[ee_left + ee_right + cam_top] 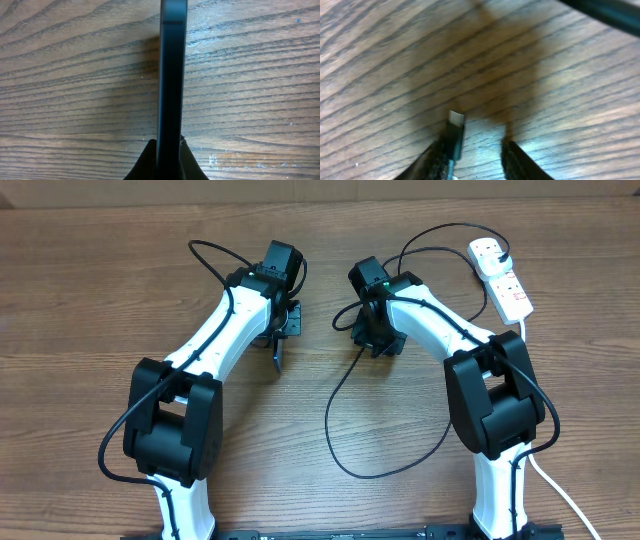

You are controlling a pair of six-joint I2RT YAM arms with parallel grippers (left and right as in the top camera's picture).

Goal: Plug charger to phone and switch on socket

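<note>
Phone (pixel 172 75) stood edge-on, a slim dark band with its screen out of sight, pinched between the pressed-together fingers of the left gripper (pixel 170 162) over the wooden table (pixel 75 100). From overhead it showed only as a thin dark sliver just below that gripper, near the table's middle. Close beside it, the right gripper (pixel 474 145) hung low with its fingers apart. The charger (pixel 335 395) lay in a wide black loop in front of that arm. Its connector (pixel 454 131), black with a small silver tip, rested against one finger, with bare wood showing between it and the other. The cable ran on to the far end of the socket (pixel 503 278), a white strip with red marks at the table's far right corner, its thick white cord (pixel 560 492) trailing toward the near edge.
</note>
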